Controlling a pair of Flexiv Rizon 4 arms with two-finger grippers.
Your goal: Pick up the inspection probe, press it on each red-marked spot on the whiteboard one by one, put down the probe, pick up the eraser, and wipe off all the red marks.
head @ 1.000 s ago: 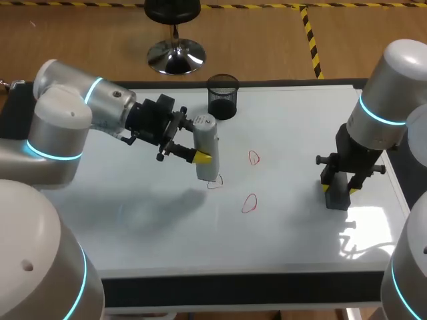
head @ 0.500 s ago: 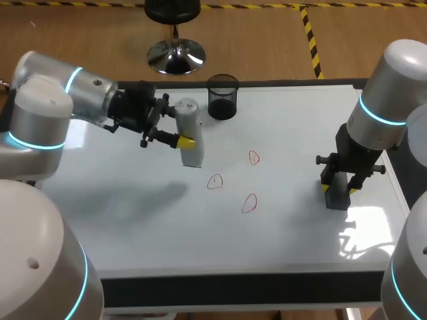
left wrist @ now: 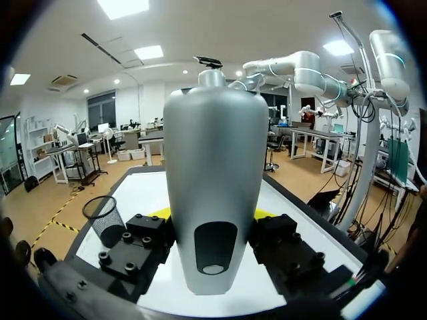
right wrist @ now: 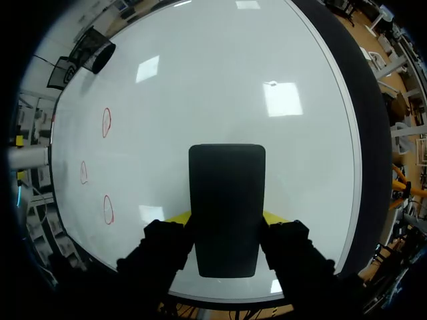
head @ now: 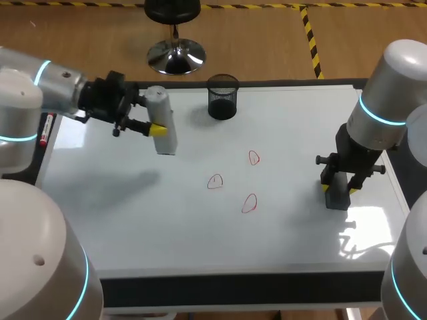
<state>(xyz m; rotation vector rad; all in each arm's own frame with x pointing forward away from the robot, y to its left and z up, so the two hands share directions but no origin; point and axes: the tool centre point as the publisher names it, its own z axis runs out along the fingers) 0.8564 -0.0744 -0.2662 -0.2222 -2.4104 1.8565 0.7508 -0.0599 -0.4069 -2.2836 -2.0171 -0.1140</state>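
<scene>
Inspection probe [head: 160, 110]: clamped in left gripper [head: 157, 129], far left; being carried left. Eraser [right wrist: 227, 200] pinched in right gripper [head: 338, 189]; three red marks [head: 214, 181] unwiped.

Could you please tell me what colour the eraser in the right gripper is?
The eraser is black, seen best in the right wrist view.

my left gripper [head: 158, 128] holds the probe [head: 162, 137] over the whiteboard's [head: 133, 220] back left part, left of the cup [head: 223, 97] standing at the board's back edge. three marks [head: 215, 181] lie mid-board, right of and nearer me than the probe. my right gripper [head: 339, 190] holds the eraser [head: 337, 199] at the board's right side, apart from the marks.
</scene>
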